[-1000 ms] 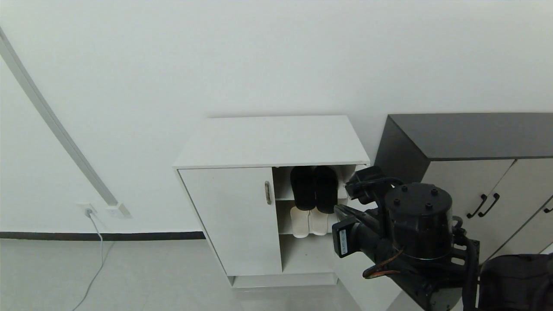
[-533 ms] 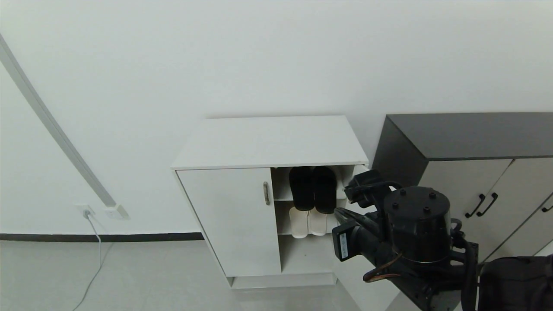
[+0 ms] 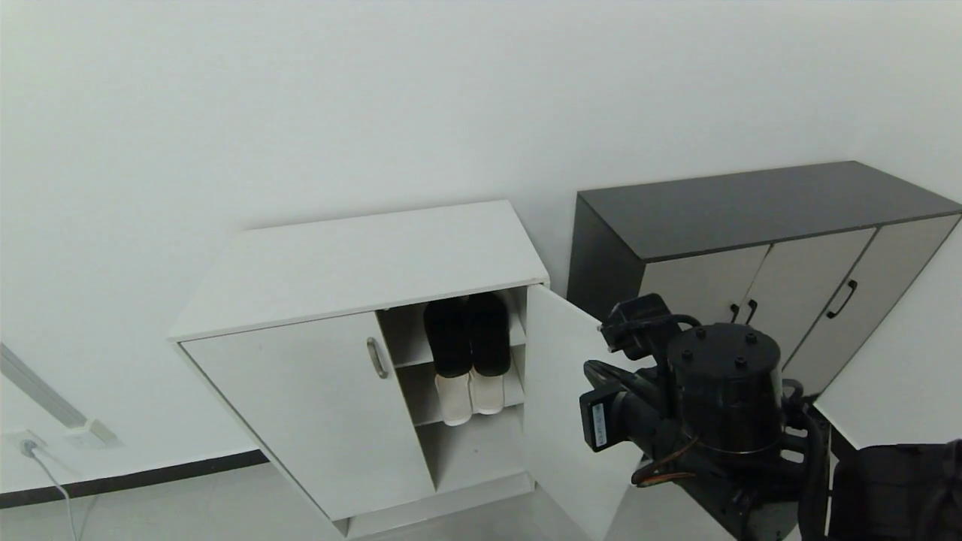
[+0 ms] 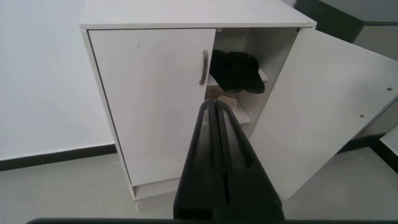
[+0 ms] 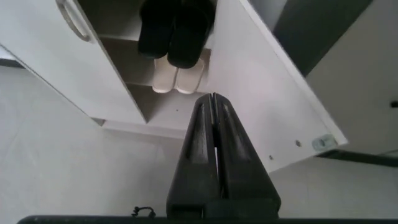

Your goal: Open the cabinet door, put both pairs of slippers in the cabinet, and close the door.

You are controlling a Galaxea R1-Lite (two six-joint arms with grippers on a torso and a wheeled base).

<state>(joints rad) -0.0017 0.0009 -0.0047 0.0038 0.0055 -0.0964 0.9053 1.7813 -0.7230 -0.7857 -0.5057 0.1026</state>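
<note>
The white cabinet (image 3: 361, 263) stands against the wall with its right door (image 3: 564, 391) swung open and its left door (image 3: 316, 421) closed. Black slippers (image 3: 466, 334) lie on the upper shelf, toes sticking out. White slippers (image 3: 472, 394) lie on the shelf below. My right gripper (image 3: 594, 370) hangs shut and empty in front of the open door's outer edge. In the right wrist view the shut gripper (image 5: 214, 99) points at the white slippers (image 5: 177, 78) and the door (image 5: 261, 93). My left gripper (image 4: 214, 104) is shut and empty, facing the cabinet front below the black slippers (image 4: 236, 68).
A dark-topped cabinet (image 3: 751, 203) with closed grey doors stands just right of the open door. A white side wall stands at the right edge. A wall socket with a cable (image 3: 30, 447) is at the far left, near the floor. Bare floor lies before the cabinet.
The head camera has swung right, so the whole picture has shifted left and the open door now shows broadside. The slippers lie as before; the right arm holds its place in the picture.
</note>
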